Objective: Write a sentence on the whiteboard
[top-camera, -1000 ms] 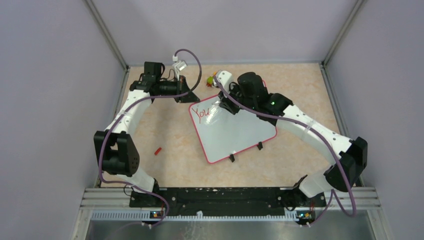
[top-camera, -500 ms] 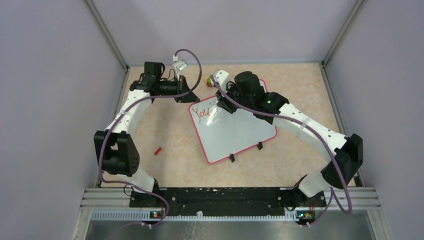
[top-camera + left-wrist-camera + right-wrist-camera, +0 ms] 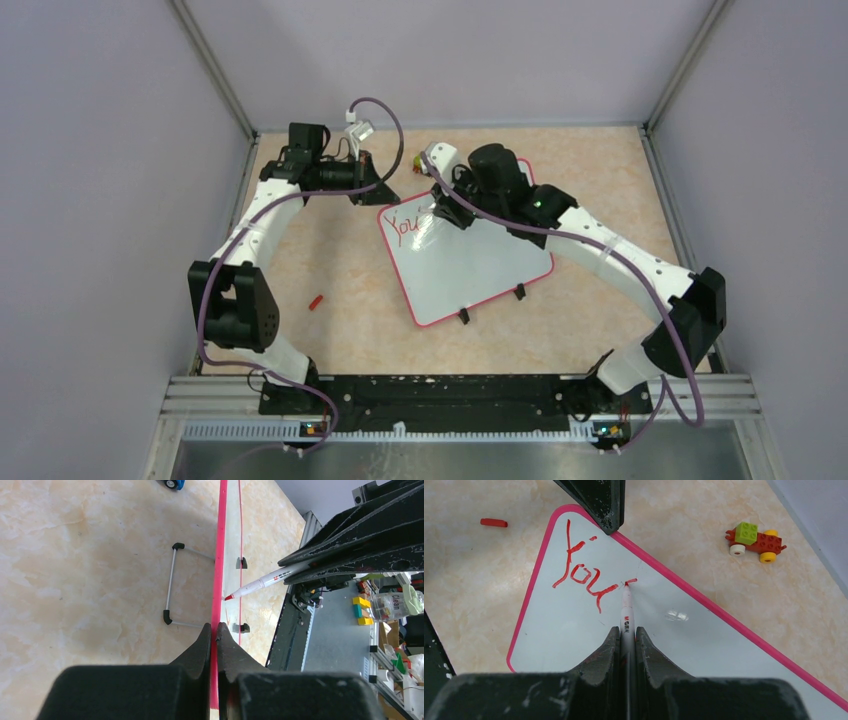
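Small red cap [image 3: 316, 300] lies loose on the surface [image 3: 330, 255], far left, well apart from the board. Left claw [image 3: 375, 192] is nearly closed, fingers pinching the pink rim at the far-left corner of the whiteboard [image 3: 470, 265]; left wrist view shows that rim edge-on between the two fingertips [image 3: 204, 639]. Board sits mid-surface, rotated. Its long axis runs from near-left up to far-right, and the long edge with two black clips [image 3: 463, 316] faces the arm bases. The sentence [image 3: 584, 575] so far reads "You" in red. It starts at the clamped corner and slants along the far long edge toward the right. Lego toy car [image 3: 422, 160] sits on the surface just beyond that far edge. Right claw [image 3: 626, 632] is closed on a white marker [image 3: 626, 612]. The marker's long axis runs straight out from the claw, its red tip down on the board just past the "u", at a short new stroke. Left wrist view shows the marker tilted, tip touching the board face.
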`<action>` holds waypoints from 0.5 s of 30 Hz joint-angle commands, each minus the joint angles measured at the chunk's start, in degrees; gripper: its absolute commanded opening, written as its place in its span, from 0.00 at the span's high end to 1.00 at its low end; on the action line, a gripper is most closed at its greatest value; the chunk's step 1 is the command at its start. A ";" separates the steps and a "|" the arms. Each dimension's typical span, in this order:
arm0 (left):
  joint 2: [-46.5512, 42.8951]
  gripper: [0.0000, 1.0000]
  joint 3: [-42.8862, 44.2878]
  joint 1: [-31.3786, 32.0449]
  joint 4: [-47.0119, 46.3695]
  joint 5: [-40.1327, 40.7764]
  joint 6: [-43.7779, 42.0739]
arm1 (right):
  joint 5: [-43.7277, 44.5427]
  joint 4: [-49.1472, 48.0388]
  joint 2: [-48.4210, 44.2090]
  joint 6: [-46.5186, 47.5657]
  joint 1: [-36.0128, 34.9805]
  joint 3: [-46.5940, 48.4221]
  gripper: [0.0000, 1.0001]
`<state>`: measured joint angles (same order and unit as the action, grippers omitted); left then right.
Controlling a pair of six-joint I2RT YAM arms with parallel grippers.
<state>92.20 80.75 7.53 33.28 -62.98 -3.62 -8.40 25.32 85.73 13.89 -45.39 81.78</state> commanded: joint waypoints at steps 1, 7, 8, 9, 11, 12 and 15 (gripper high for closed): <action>1.08 1.00 0.73 1.70 1.96 -0.04 -0.91 | -1.84 0.08 -2.69 -0.16 -0.59 -0.13 1.00; 0.75 1.00 0.69 1.70 1.98 0.03 -0.91 | -1.77 0.16 -5.53 -1.12 -0.54 -0.40 1.00; 0.70 1.00 0.64 1.70 1.97 0.05 -0.90 | -1.60 0.03 -5.76 -1.08 -0.42 -0.63 1.00; 0.69 1.00 0.68 1.70 1.97 0.08 -0.88 | -1.31 -0.08 -5.87 -0.92 -0.34 -0.95 1.00; 0.69 1.00 0.68 1.70 1.94 -0.02 -0.91 | -0.54 -0.40 -5.57 -0.53 -0.23 -1.55 1.00; 0.65 1.00 0.77 1.70 1.96 0.01 -0.88 | -0.24 -0.52 -5.35 -0.31 -0.15 -1.75 1.00; 0.70 1.00 0.77 1.72 1.97 0.00 -0.83 | -0.03 -0.52 -4.44 -0.05 -0.15 -1.89 1.00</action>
<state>92.23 80.79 7.55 33.50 -63.13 -3.62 -9.06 26.15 81.87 13.74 -45.63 80.97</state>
